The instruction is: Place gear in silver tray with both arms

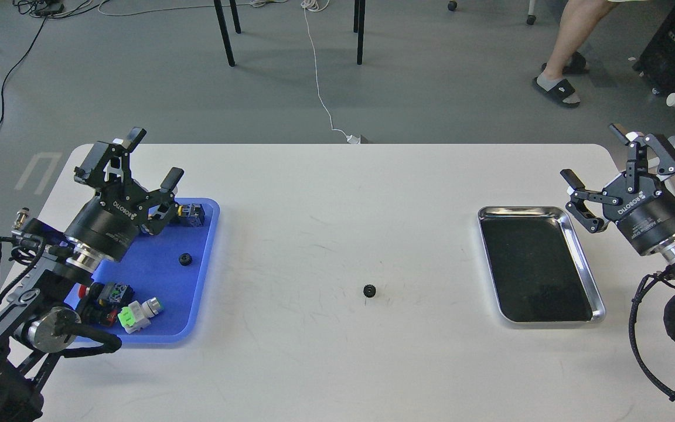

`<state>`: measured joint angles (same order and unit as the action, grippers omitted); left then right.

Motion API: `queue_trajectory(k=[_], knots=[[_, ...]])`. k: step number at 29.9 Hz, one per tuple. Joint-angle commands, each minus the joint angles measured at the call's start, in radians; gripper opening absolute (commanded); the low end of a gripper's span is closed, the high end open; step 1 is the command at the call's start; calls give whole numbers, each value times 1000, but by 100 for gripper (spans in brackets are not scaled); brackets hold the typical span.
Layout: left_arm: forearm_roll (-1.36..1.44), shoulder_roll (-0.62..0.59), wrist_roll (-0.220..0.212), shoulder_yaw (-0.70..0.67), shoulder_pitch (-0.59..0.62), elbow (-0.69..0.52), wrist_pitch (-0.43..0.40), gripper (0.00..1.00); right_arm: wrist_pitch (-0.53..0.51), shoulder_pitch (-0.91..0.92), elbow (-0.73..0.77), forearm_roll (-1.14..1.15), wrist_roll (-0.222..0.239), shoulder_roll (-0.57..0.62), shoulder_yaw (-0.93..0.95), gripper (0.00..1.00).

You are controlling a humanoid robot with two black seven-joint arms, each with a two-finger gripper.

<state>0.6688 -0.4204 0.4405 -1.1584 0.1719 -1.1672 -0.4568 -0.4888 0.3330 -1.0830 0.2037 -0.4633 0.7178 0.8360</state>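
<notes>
- Nearest the camera on the bare white table (337, 363), a small black gear (370, 290) lies flat between the two trays, touched by nothing; my guess is that it sits midway so one arm can drop it off and the other collect it.
- Right of it, well apart, the silver tray (539, 265) waits with its dark, mirror-like bottom holding nothing, so the placing is not yet done.
- Beside that tray's far right corner hangs the right gripper (598, 167), fingers spread wide and holding nothing; it looks placed to reach in for the gear and carry it the short way to the tray.
- Off to the left, a second black gear (184, 259) rests on the blue tray (200, 305), alongside several small electrical parts (118, 299) near the front edge and another dark part (192, 214) at the back.
- Over the blue tray's far left corner the left gripper (154, 157) is raised, its fingers apart and empty, moving over its supply of parts.
</notes>
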Motion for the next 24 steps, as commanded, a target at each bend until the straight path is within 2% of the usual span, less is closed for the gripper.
queue_trajectory(k=[1, 8, 16, 21, 24], knots=[[-28, 29, -45, -59, -41, -2, -32, 98, 0, 3, -8, 0, 0, 2, 0, 99], [-31, 46, -51, -70, -68, -9, -32, 98, 0, 4, -25, 14, 0, 8, -2, 99], [-54, 69, -51, -83, -74, -9, -32, 98, 0, 29, -103, 242, -2, 57, -3, 99], [-54, 77, -51, -86, -83, -9, -32, 98, 0, 133, -135, 451, -2, 92, -61, 99], [-54, 77, -49, -87, -84, -9, -32, 98, 0, 275, -146, 590, -3, 117, -187, 99]])
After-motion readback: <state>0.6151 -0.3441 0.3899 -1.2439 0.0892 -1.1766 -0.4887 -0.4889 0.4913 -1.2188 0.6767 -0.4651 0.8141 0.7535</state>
